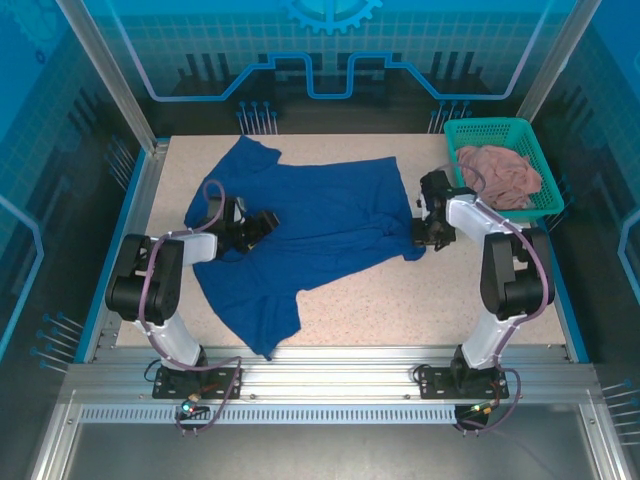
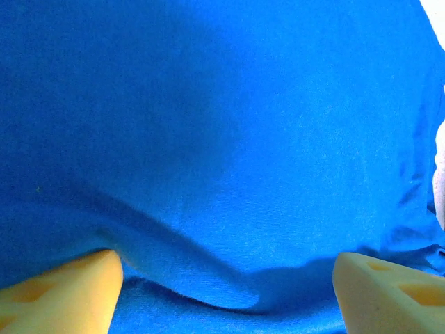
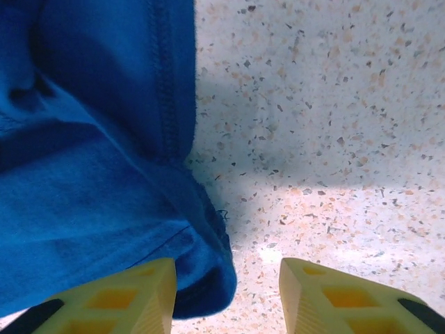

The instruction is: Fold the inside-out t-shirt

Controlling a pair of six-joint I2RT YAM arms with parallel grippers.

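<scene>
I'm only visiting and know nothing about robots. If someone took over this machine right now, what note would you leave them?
Left gripper: open, low over the t-shirt's left side, gripping nothing.
Right gripper: open at the shirt's right edge; a hem corner lies between its jaws, not pinched.
T-shirt: rumpled across the table, unfolded. Pink cloth sits in the basket, far right corner.
Done: no fold yet. Left: flatten the shirt, then fold it.
</scene>
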